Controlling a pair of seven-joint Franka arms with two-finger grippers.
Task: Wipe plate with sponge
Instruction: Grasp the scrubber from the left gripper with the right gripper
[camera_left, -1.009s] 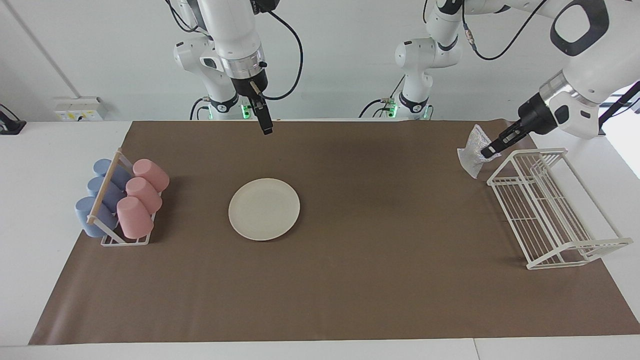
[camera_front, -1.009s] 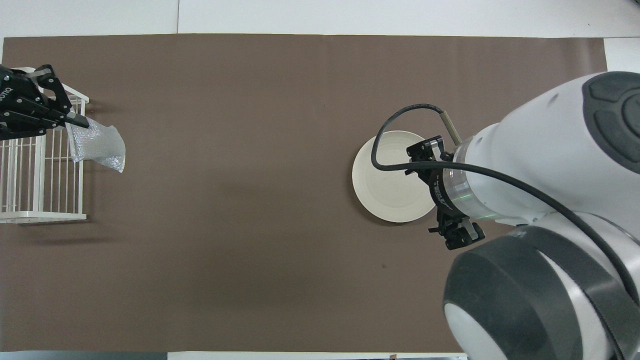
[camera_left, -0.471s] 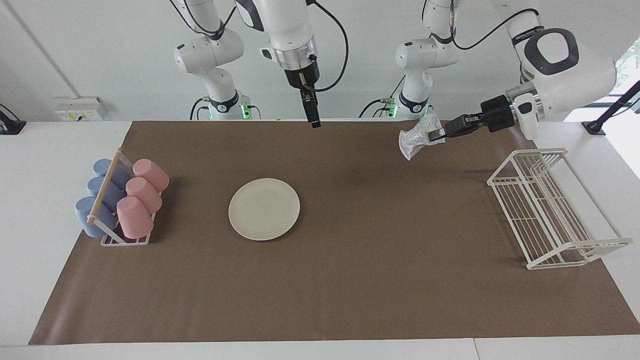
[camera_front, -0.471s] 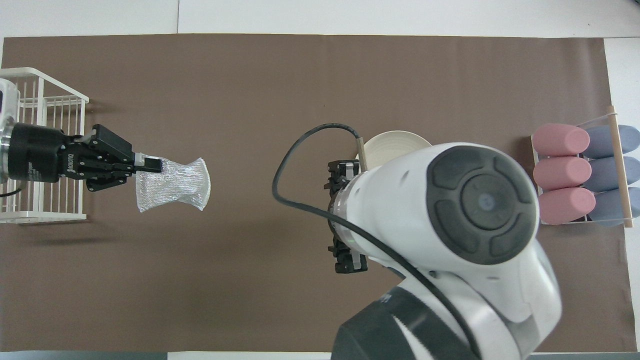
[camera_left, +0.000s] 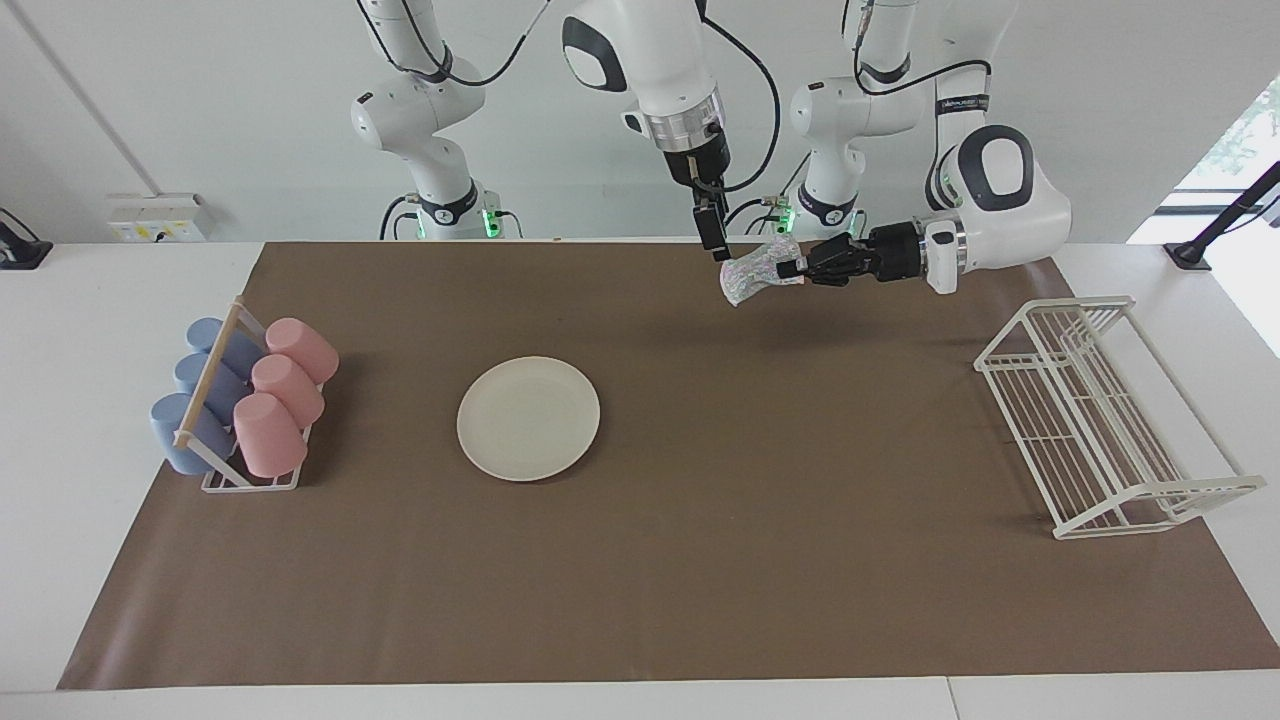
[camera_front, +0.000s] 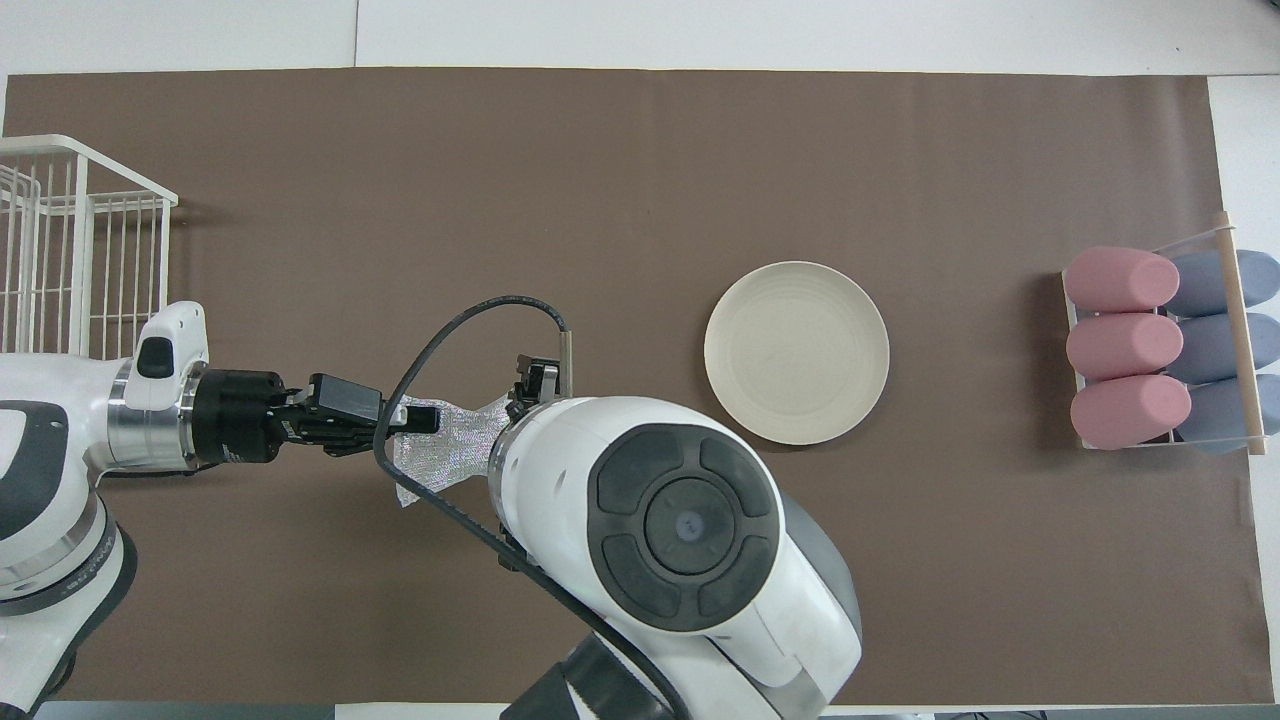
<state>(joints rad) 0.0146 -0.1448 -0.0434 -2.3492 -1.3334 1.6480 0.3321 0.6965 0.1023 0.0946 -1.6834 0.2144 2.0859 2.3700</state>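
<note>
The cream-white plate (camera_left: 528, 418) lies flat on the brown mat (camera_left: 700, 560), apart from both grippers; it also shows in the overhead view (camera_front: 796, 352). My left gripper (camera_left: 795, 268) is held level above the mat and is shut on the silvery speckled sponge (camera_left: 752, 274), which sticks out toward the right arm's end of the table. The overhead view shows the left gripper (camera_front: 425, 418) and the sponge (camera_front: 450, 452) too. My right gripper (camera_left: 716, 242) points down right over the sponge's free end. I cannot tell whether it touches the sponge.
A rack of pink and blue cups (camera_left: 240, 400) stands at the right arm's end of the mat. A white wire rack (camera_left: 1100, 410) stands at the left arm's end. In the overhead view the right arm's body (camera_front: 680, 530) covers part of the mat.
My left gripper carried the sponge from beside the wire rack to over the middle of the mat. My right gripper moved away from the plate toward the sponge.
</note>
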